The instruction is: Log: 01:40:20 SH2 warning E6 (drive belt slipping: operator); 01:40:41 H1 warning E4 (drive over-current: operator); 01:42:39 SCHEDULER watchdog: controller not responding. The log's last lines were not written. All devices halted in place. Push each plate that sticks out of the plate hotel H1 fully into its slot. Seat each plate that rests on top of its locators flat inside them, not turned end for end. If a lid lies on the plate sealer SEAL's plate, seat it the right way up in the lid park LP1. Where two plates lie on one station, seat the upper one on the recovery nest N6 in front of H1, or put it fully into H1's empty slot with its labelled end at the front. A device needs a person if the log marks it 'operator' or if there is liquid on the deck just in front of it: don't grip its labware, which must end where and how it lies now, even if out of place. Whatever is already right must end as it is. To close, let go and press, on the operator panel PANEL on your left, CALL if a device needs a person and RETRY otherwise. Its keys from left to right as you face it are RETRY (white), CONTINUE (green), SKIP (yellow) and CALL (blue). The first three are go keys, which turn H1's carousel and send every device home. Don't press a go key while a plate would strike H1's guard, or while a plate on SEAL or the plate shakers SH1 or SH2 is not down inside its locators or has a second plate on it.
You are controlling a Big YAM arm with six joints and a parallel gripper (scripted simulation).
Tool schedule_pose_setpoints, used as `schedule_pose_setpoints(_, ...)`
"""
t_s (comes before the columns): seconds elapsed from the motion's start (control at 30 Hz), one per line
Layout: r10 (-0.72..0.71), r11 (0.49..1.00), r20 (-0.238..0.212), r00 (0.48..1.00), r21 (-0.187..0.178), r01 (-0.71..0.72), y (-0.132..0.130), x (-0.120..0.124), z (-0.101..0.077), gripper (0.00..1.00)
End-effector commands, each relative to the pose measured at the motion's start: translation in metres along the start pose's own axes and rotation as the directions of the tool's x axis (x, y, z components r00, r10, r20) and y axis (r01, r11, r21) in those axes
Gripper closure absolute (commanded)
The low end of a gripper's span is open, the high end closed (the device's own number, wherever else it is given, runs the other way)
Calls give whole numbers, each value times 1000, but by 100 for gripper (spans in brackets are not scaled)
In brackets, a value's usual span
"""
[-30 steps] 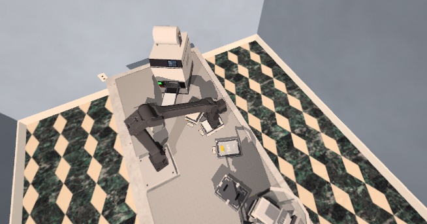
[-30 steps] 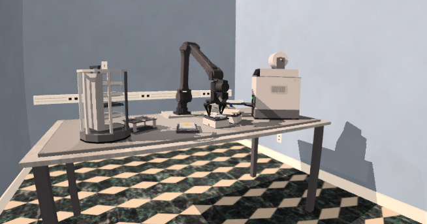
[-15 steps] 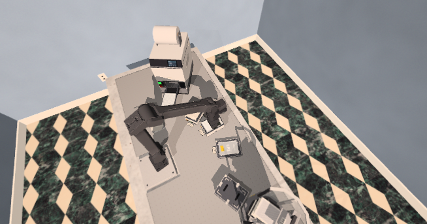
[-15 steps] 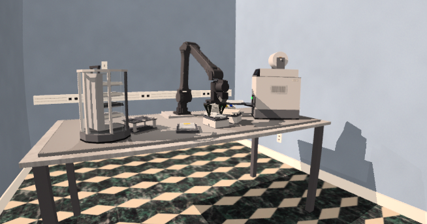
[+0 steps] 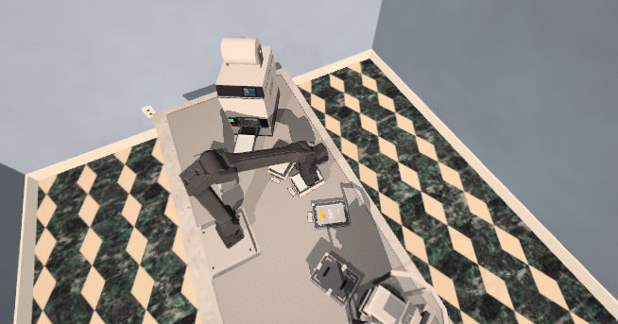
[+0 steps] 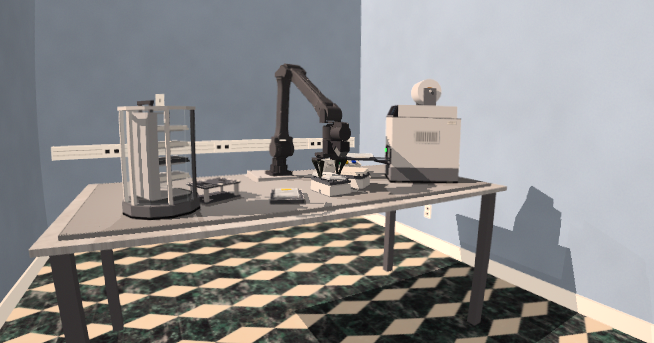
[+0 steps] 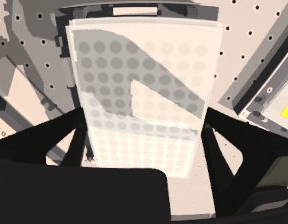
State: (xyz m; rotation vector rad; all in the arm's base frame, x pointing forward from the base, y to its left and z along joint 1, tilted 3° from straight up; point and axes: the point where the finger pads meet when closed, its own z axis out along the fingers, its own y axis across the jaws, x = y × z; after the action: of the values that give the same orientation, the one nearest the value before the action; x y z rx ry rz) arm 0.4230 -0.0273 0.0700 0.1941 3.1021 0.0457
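A white well plate (image 7: 144, 116) (image 5: 304, 184) lies on a plate shaker near the middle of the deck. My gripper (image 7: 144, 112) is straight above it, pointing down. Its two dark fingers press against the plate's long sides, so it is shut on the plate. The same gripper shows in the overhead view (image 5: 310, 179) and in the side view (image 6: 328, 171), low over the shaker. The plate's far end sits against the shaker's dark frame (image 7: 135, 11). I cannot tell whether the plate is down inside its locators.
A second shaker (image 5: 280, 170) stands close beside this one. The sealer (image 5: 246, 94) with its extended tray (image 5: 244, 143) is behind. A dark-framed station with a yellow mark (image 5: 331, 213), the raised nest (image 5: 336, 278) and the plate hotel (image 6: 155, 160) lie toward the other end.
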Motion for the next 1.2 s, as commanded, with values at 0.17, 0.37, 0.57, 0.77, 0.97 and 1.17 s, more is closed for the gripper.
schedule_pose_setpoints(0.17, -8, 1000, 52, 999, -3, 8, 6, -17, -25, 16)
schedule_pose_setpoints(0.37, -9, 1000, 57, 998, -3, 9, 6, -21, -27, 16)
schedule_pose_setpoints(0.57, -9, 1000, 60, 998, -3, 9, 4, -21, -30, 16)
schedule_pose_setpoints(0.77, -9, 1000, 61, 998, -3, 9, 3, -22, -32, 16)
schedule_pose_setpoints(0.97, -9, 1000, 62, 998, -3, 9, 2, -22, -34, 16)
schedule_pose_setpoints(1.17, -9, 1000, 59, 998, -2, 9, 0, -22, -34, 16)
